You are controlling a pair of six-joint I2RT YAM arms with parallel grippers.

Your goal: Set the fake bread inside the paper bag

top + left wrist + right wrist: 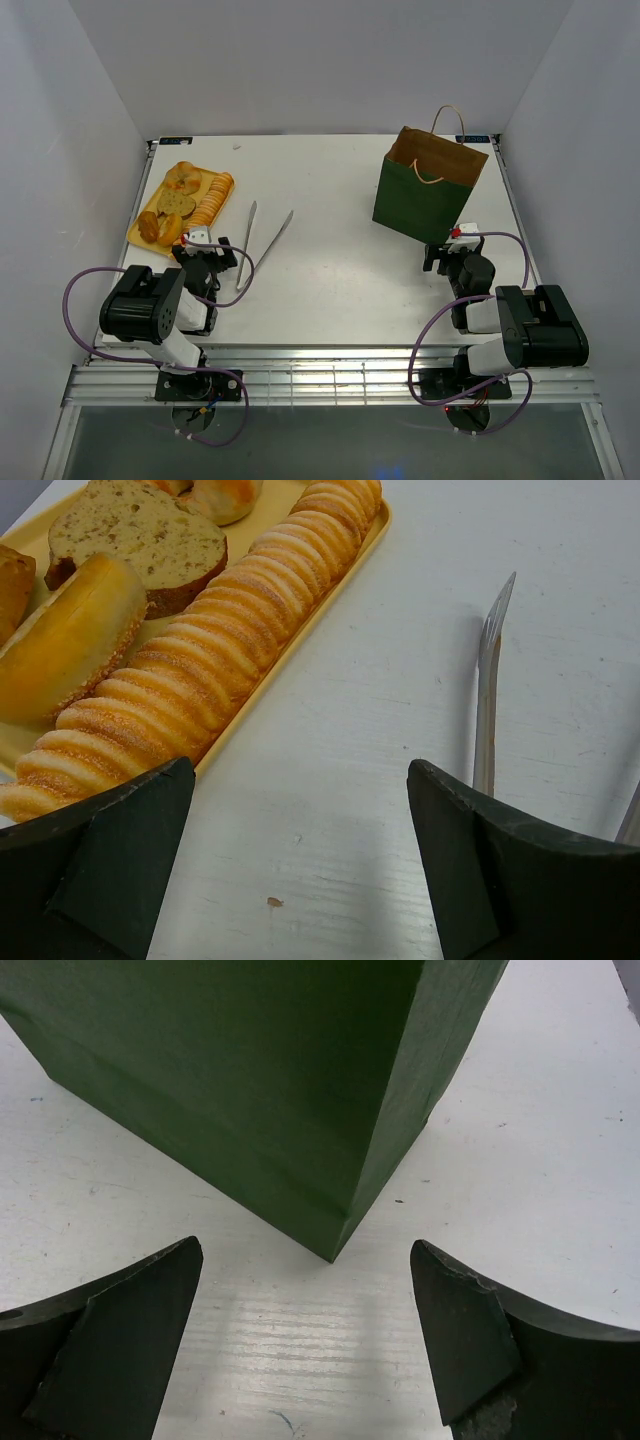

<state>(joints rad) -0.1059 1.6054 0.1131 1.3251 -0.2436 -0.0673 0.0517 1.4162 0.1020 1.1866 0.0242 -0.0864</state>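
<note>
Treat the task as not yet started: no piece shows in transit. On the desk (340,200), the paper bag (420,205) stands upright and open at the far right; you cannot see its floor. The right fingers (110,1340) are spread wide and empty just before its near corner. The yellow tray (147,205) at the far left carries the fake bread (190,200). The metal tongs (247,240) lie just beside the tray, near the left fingers (100,860), which are also wide and empty; steer around them.
</note>
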